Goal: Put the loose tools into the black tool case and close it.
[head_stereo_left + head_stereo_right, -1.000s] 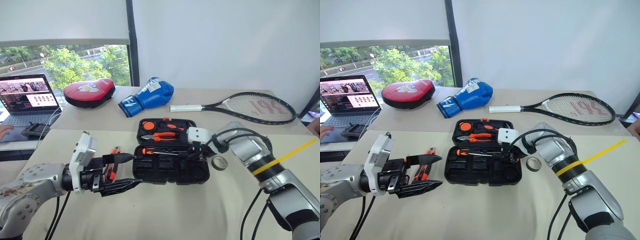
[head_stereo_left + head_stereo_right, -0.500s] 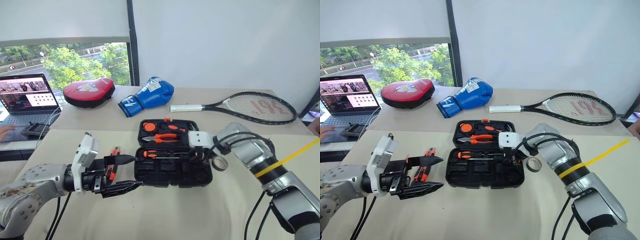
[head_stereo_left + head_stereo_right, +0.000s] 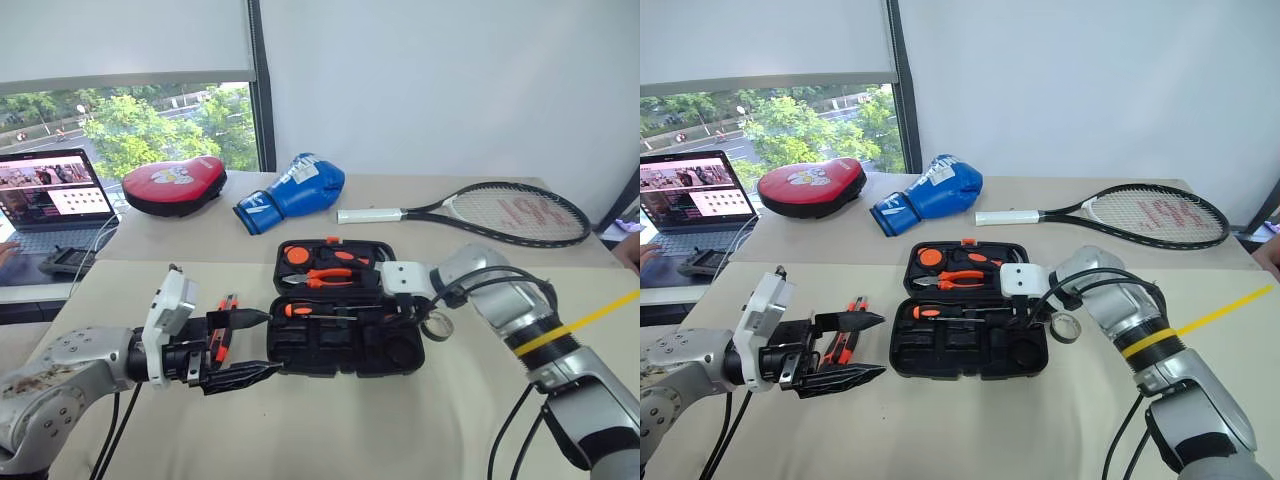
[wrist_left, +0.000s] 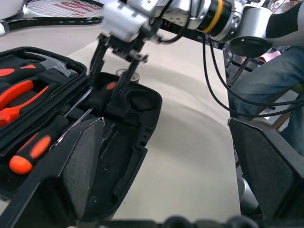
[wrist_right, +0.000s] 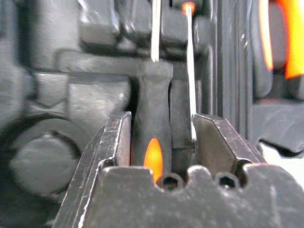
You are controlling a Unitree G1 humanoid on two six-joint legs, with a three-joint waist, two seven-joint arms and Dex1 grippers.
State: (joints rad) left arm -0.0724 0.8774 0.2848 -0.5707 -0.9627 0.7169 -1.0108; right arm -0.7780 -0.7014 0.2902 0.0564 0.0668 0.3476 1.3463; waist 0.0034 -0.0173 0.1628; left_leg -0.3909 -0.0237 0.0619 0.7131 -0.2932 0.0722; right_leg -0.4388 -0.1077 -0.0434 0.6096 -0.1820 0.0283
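Behind the black tool case (image 3: 345,320), along the far bench (image 3: 400,225), we've got a red-and-black punch pad (image 3: 172,184), a blue boxing glove (image 3: 295,190) and a tennis racket (image 3: 480,212); a laptop (image 3: 50,195) sits further out on the pad's side. None of that crowds the case. The case lies open on the near bench (image 3: 970,420), lid half away from the robot holding orange-handled pliers (image 3: 325,278) and a round orange tape measure (image 3: 296,255). The nearer half is black moulded recesses, with a black-and-orange screwdriver (image 3: 315,310) lying along its back row.

Now the right gripper (image 4: 111,61) is poised over the case's right end, fingers spread to either side of a second black-and-orange screwdriver handle (image 5: 151,128) that lies in its recess. From the wrist view the pads (image 5: 114,142) stand off the handle with gaps on both sides, so it's straddling, not clamping. Just outside the case on that same side, a small tape roll (image 3: 1067,327) rests on the bench, partly masked by the arm's cables.

Over on the case's left, the left gripper (image 3: 855,348) hangs level with its fingers wide apart and nothing between them. Behind it, beside the case's left edge, lie more orange-and-black tools (image 3: 845,335), partly hidden by the fingers. In front of the case the bench runs bare toward the robot, with plenty of room.
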